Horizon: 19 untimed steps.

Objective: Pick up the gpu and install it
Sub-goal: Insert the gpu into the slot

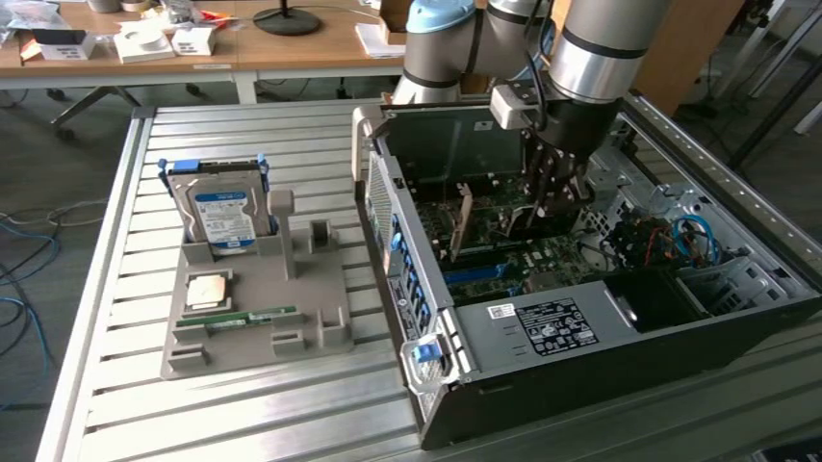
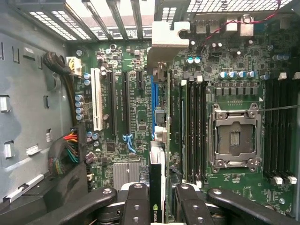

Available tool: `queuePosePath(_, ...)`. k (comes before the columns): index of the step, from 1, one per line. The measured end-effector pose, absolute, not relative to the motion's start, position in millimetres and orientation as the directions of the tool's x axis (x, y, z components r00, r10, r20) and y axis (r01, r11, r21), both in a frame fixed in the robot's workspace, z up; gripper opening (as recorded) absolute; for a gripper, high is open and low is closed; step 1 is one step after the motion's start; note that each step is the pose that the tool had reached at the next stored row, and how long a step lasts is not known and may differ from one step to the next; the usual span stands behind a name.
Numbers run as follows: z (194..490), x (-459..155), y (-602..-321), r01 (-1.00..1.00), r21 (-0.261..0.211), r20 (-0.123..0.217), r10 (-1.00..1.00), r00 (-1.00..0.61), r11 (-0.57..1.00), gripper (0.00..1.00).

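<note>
The arm (image 1: 598, 58) comes from the far side of the tabletop (image 1: 154, 144) and reaches down into the open computer case (image 1: 424, 289), which lies on its side at the exterior view's right. Its last silver segment stands almost vertical, and the wrist points straight down at the motherboard (image 2: 136, 117). The pincer (image 1: 556, 207) is low inside the case, near the middle of the board.

In the wrist view we see the gpu (image 2: 156, 197) edge-on between the two black fingers (image 2: 137, 201), one finger on each flat face. The pincer is pinching the gpu. The card shows a green logo on its upper edge. It runs in line with the blue slot (image 2: 153, 93) and lies over the nearer part of that slot. Its metal bracket (image 2: 166, 40) is at the end toward the case's rear grille. We cannot tell if the lower edge of the card already touches the slot. The empty processor socket (image 2: 234, 136) lies beside the card, apart from it.

At the exterior view's left, well apart from the case, the grey holder (image 1: 257, 337) stands on the tabletop. It carries the hard drive (image 1: 221, 207) upright at its far end, and nearer to us a processor chip (image 1: 208, 292) and a green memory stick (image 1: 238, 318).
</note>
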State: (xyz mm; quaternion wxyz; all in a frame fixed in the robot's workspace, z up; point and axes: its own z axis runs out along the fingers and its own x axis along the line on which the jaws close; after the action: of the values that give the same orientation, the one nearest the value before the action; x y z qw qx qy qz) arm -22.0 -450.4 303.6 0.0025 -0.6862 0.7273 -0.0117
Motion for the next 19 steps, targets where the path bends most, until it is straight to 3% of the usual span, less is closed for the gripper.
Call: queuePosePath(19, 298.7, -24.7, -450.5, -0.998, -0.021, 0.012, -0.998, -0.058, 0.058, 0.26)
